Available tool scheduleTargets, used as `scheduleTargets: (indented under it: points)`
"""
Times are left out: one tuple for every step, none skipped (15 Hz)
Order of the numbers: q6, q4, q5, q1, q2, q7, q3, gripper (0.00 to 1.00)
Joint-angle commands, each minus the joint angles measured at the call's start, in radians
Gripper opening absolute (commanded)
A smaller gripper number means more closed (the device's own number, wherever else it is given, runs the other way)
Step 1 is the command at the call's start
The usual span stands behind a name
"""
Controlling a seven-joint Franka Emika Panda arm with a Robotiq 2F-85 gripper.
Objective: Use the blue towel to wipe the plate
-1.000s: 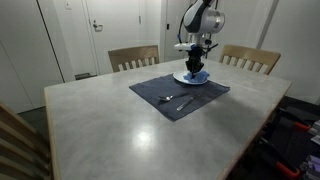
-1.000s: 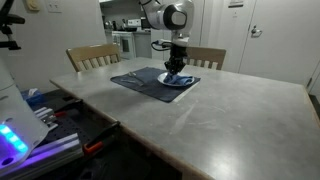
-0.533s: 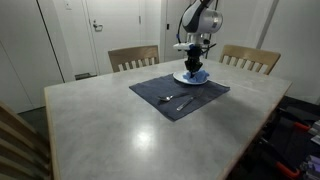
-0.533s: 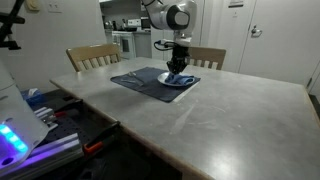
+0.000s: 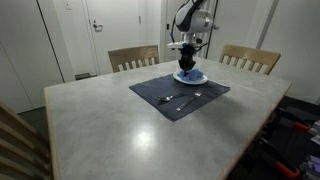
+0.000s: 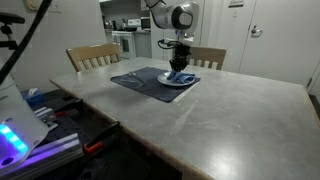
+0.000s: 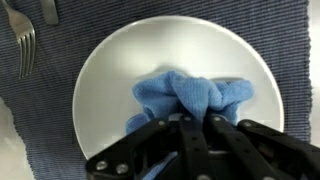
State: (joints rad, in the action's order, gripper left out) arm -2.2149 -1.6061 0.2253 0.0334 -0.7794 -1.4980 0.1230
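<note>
At the far left of the wrist view we see a fork (image 7: 25, 45) lying on the dark mat (image 7: 40, 130), with another utensil (image 7: 48, 10) just beside it at the top edge. To their right the white plate (image 7: 105, 85) sits flat on the mat. On the plate, right of its middle, lies the blue towel (image 7: 190, 98), bunched into a knot. The gripper (image 7: 196, 122) comes in from the bottom edge, its fingers drawn nearly together and pinching the towel's near fold. In an exterior view we find, from the left, a chair (image 5: 133, 57) behind the grey table (image 5: 90, 120), then the mat (image 5: 160, 90) with cutlery on it. The plate (image 5: 201, 79) sits at the mat's far right corner, with the gripper (image 5: 189, 68) pointing straight down onto it. In an exterior view from the opposite side the order is the same: chair (image 6: 93, 57), mat (image 6: 138, 78), then the plate (image 6: 191, 82) under the gripper (image 6: 178, 68), with a bit of blue towel (image 6: 177, 77) showing at its tips.
</note>
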Motion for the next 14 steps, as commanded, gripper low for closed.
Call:
scheduleTargets:
  points:
    - [0.041,0.119,0.019,0.013,-0.070,0.046,-0.039,0.02]
    - [0.047,0.127,0.012,0.005,-0.071,0.050,-0.042,0.02]
    - [0.051,0.133,0.013,0.001,-0.072,0.060,-0.049,0.02]
    - [0.073,0.140,0.021,0.005,-0.071,0.071,-0.060,0.02]
    - [0.106,0.138,0.036,0.015,-0.065,0.086,-0.075,0.02]
    - [0.132,0.134,0.044,0.018,-0.058,0.092,-0.083,0.02]
    - [0.160,0.124,0.050,0.020,-0.046,0.096,-0.088,0.02]
    - [0.185,0.112,0.059,0.021,-0.036,0.100,-0.089,0.02]
    - [0.206,0.094,0.068,0.021,-0.025,0.099,-0.088,0.02]
    - [0.231,0.079,0.076,0.023,-0.014,0.100,-0.085,0.02]
    - [0.257,0.064,0.082,0.024,-0.006,0.094,-0.080,0.02]
    - [0.279,0.055,0.086,0.026,-0.002,0.095,-0.076,0.02]
    - [0.305,0.045,0.090,0.032,0.001,0.101,-0.074,0.02]
    - [0.330,0.040,0.093,0.038,0.002,0.102,-0.070,0.02]
